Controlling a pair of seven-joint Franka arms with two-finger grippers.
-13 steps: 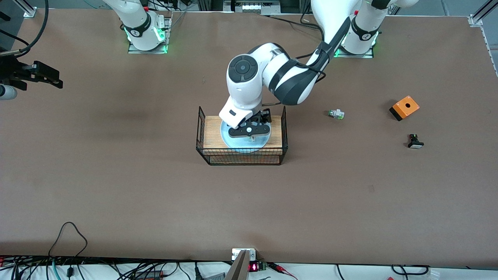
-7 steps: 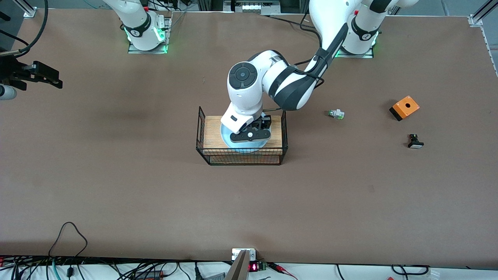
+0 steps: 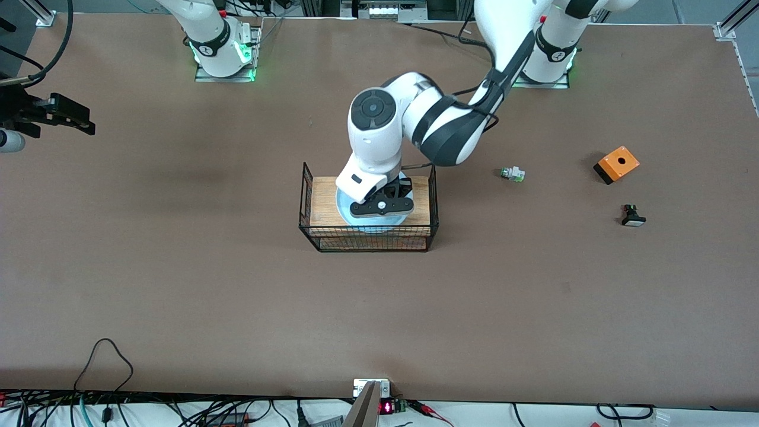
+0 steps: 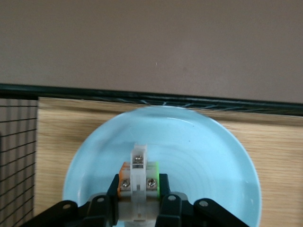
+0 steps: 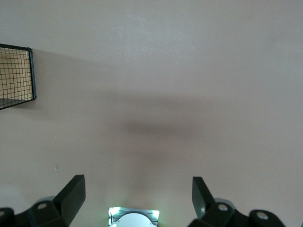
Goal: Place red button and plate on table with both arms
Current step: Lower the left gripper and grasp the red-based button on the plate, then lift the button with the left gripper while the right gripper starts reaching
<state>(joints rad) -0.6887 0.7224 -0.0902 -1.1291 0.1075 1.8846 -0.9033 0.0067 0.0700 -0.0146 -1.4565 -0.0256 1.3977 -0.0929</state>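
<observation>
Brown table [image 3: 178, 284] carries wire rack [image 3: 369, 237] mid-surface. Left gripper [image 4: 140, 208] pinching red button [image 4: 139, 182] inside plate [image 4: 213, 161], plate on rack's wooden top. Right gripper [image 5: 137, 194] spread wide, waiting above bare table toward right arm's end from rack.

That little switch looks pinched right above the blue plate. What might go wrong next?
The left gripper is shut on the red button, gripping only its sides; it might slip and drop back into the plate. Lifting could also nudge the plate, which sits on the wire rack above the table. The right gripper waits open.
</observation>
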